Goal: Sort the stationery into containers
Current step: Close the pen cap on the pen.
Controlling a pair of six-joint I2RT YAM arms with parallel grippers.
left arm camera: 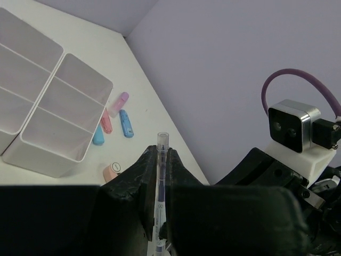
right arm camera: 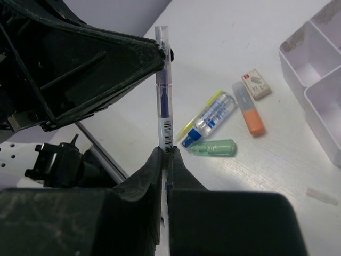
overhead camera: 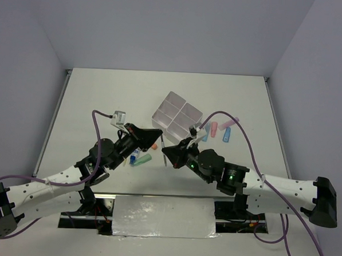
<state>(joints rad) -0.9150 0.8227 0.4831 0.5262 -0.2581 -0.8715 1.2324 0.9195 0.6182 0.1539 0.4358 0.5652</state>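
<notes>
Both grippers are shut on one white pen with a blue core (right arm camera: pixel 163 85), held in the air between them. My left gripper (left arm camera: pixel 161 152) grips its upper end and my right gripper (right arm camera: pixel 165 152) grips its barcode end. In the top view the left gripper (overhead camera: pixel 158 137) and right gripper (overhead camera: pixel 170 151) meet just in front of the white six-compartment box (overhead camera: pixel 177 114). On the table below lie a green highlighter (right arm camera: pixel 213 148), an orange highlighter (right arm camera: pixel 250 114), a blue-capped tube (right arm camera: pixel 210 118), a yellow pen (right arm camera: pixel 200 113) and an eraser (right arm camera: pixel 256 84).
Right of the box (left arm camera: pixel 53 101) lie a blue highlighter (left arm camera: pixel 126 123), a pink one (left arm camera: pixel 106 121), a pale purple one (left arm camera: pixel 119 100) and a light blue one (left arm camera: pixel 98 136). A peach item with a round label (left arm camera: pixel 111 172) lies in front of the box. Walls enclose the table.
</notes>
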